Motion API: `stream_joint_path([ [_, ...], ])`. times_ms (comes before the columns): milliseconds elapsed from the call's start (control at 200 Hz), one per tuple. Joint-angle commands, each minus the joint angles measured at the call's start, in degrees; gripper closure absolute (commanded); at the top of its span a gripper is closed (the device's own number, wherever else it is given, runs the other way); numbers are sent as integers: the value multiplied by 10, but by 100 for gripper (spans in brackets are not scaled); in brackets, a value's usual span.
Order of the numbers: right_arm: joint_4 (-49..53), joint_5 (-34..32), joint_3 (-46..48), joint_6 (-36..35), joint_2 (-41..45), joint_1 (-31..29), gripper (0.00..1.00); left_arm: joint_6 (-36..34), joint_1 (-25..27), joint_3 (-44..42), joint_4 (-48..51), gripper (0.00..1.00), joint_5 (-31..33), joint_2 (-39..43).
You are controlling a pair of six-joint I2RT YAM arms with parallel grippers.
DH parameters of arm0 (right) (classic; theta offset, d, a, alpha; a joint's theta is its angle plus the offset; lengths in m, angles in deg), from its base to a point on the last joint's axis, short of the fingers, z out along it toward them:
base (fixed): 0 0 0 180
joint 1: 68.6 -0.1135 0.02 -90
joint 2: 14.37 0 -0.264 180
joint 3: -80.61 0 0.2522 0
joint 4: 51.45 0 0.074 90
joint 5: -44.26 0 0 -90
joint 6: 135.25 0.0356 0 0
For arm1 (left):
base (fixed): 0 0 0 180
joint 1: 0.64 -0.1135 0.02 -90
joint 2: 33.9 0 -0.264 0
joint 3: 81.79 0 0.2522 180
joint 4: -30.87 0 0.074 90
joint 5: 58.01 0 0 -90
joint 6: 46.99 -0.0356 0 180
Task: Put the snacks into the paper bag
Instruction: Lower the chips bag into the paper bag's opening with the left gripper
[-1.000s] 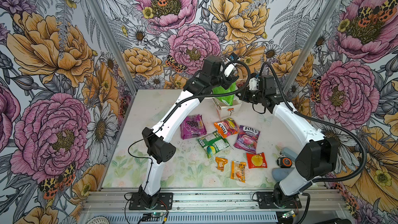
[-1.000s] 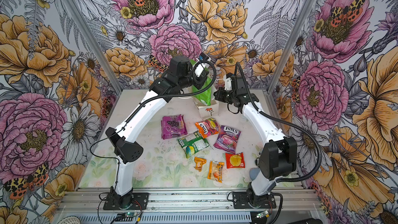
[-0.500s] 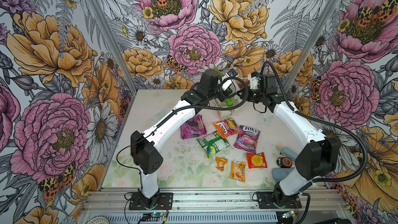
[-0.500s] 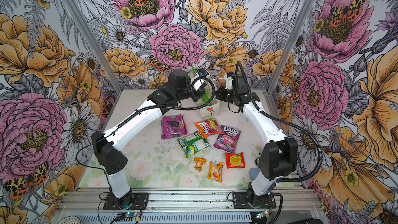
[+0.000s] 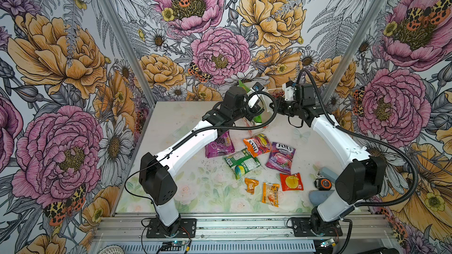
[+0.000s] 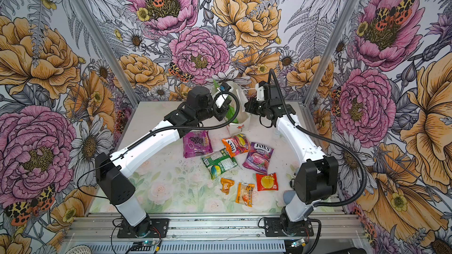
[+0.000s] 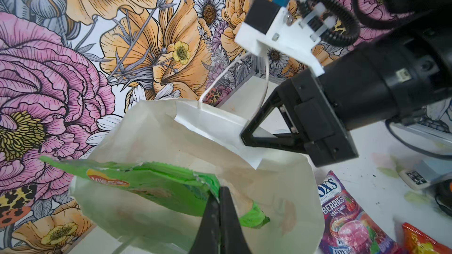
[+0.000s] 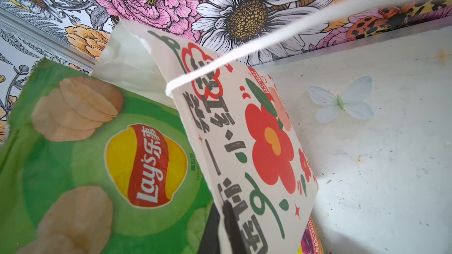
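Left tool: clamped tight on the edge of the green Lay's bag, no gap between the jaws.
Green Lay's bag: tilted, with its lower end down in the mouth of the paper bag and its upper end poking out over the rim.
Right tool: pinched shut on the paper bag's rim, right next to a white cord handle.
Paper bag: upright near the far edge of the bench, roughly midway along it, mouth gaping, red flower print facing the front edge.
Middle of the bench: purple packet, orange Fox's bag, purple Fox's bag and green-white bag, all lying flat. The orange one touches the green-white one.
Nearer the front edge: small orange sachet, longer orange sachet and red sachet, close together.
Right edge, not snacks: tape measure with a grey-blue case just beside it, the case partly hidden by the right arm.
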Motion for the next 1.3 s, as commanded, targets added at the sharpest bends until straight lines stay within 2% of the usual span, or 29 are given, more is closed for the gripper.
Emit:
stream_joint_path([
  [0, 7, -2, -28, 13, 11, 3, 100, 14, 6, -7, -19, 100, 14, 1],
  [455, 21, -2, -27, 17, 24, 2, 100, 35, 14, 30, 45, 100, 53, -47],
  [706, 22, -20, -23, 11, 31, 3, 100, 56, 15, 37, 45, 100, 75, -64],
  [841, 22, -29, -20, 8, 34, 3, 100, 76, 19, 38, 50, 85, 83, -58],
  [1041, 22, -30, -20, 2, 37, 3, 100, 138, 40, 30, 62, 53, 101, 11],
  [1126, 22, -37, -18, -8, 41, 5, 100, 159, 50, 20, 62, 44, 108, 38],
  [1296, 22, -47, -11, -19, 49, 11, 100, 218, 50, -27, 52, 33, 106, 107],
])
